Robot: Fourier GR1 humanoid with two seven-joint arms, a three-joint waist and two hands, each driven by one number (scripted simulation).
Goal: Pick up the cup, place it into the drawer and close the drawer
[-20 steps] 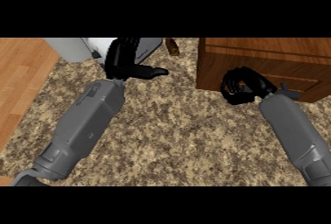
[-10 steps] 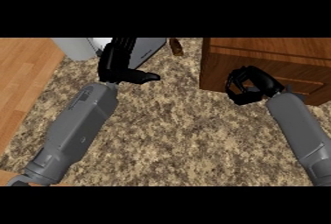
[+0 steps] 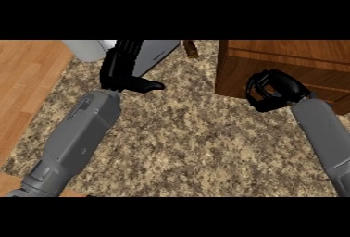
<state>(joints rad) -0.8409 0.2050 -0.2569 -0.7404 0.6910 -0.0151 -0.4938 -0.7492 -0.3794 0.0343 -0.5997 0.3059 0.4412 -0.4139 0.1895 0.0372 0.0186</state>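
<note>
cup unseen (right hand [image 3: 275, 90] curled by drawer [image 3: 294, 60]).

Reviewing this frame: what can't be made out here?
- Cup: not identifiable in the head view; the right hand is curled against the drawer unit, and whether it holds anything is hidden by its fingers.
- Drawer unit: cut off by the top and right edges; open or closed unclear.
- Grey object: partly behind the left hand, cut off at the top.

Speckled stone-like counter [image 3: 198, 143]; smooth wooden drawer [image 3: 294, 60]; wood flooring [image 3: 27, 83], perhaps matt.
</note>
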